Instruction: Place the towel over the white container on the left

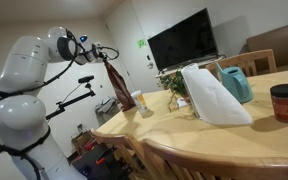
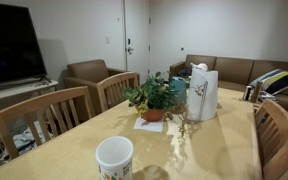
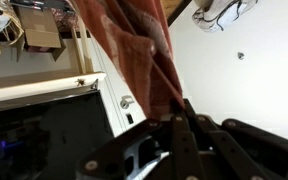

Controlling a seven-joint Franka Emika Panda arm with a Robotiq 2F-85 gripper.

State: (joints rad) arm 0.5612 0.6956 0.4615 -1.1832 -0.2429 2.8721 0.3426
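Note:
The dark red towel [image 1: 115, 82] hangs in a long fold from my gripper [image 1: 106, 57], which is shut on its top end above the table's left corner. In the wrist view the towel [image 3: 134, 50] stretches away from the closed fingertips [image 3: 180, 124]. The small white container [image 1: 139, 101] stands on the table just right of the hanging cloth and below the gripper. The same white container [image 2: 115, 158] is in the foreground of an exterior view, where the gripper and towel are out of view.
A large white slanted object [image 1: 214, 95], a green plant [image 1: 176, 85], a teal jug [image 1: 234, 82] and a dark red jar [image 1: 285, 102] stand further along the wooden table [image 1: 184, 140]. Wooden chairs [image 2: 44, 115] line its edges.

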